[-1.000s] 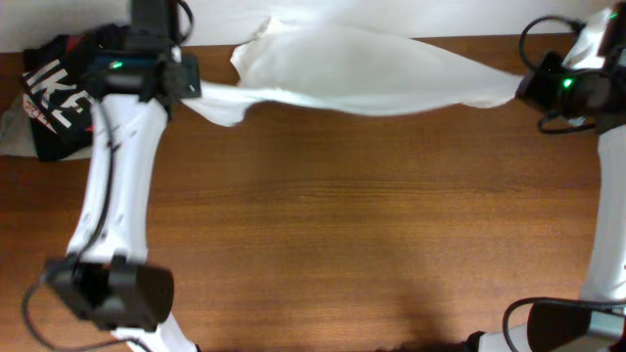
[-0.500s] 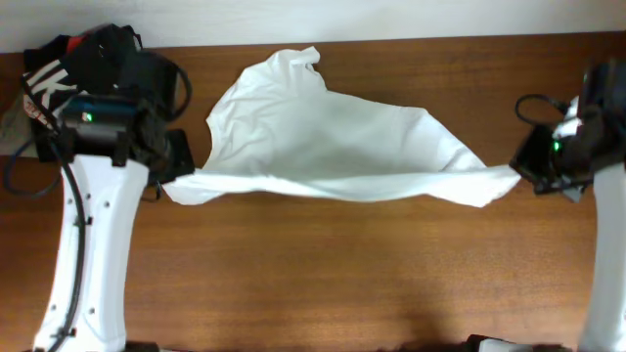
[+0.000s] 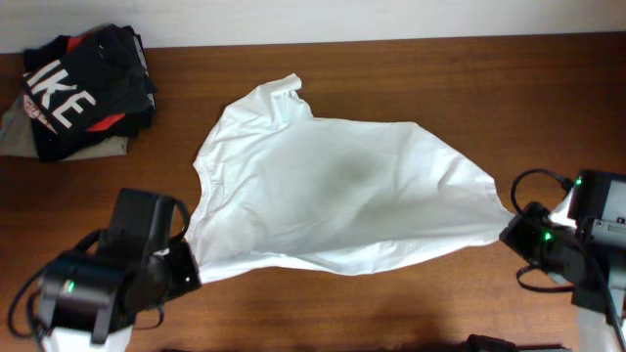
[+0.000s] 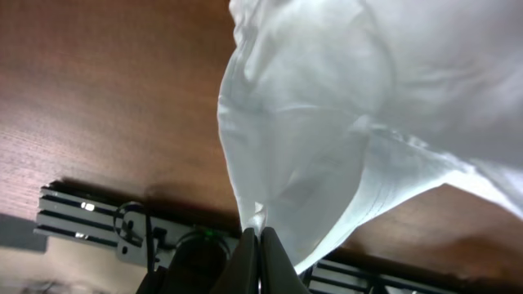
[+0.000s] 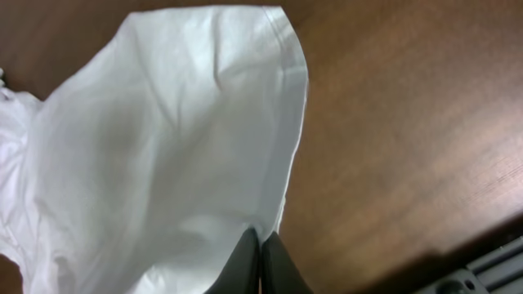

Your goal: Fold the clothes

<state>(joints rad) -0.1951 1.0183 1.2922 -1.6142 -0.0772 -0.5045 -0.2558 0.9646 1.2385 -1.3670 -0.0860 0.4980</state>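
Observation:
The clothes (image 3: 333,191), a plain white short-sleeved shirt, are spread across the middle of the wooden table, neck end toward the far edge. My left gripper (image 3: 186,266) is shut on the shirt's near left corner, low at the front left. In the left wrist view the clothes (image 4: 327,106) rise from the pinched left gripper (image 4: 260,233). My right gripper (image 3: 511,233) is shut on the near right corner. The right wrist view shows the clothes (image 5: 155,139) with their hem running up from the closed right gripper (image 5: 260,237).
A folded black garment with white letters and red patches (image 3: 83,93) lies at the far left corner on a grey-beige garment (image 3: 20,132). Bare brown tabletop (image 3: 391,313) shows along the near edge. A white wall borders the far edge.
Both grippers have pulled the shirt from the far edge toward the near edge. The cloth, first stretched in a band, now lies spread out on the table.

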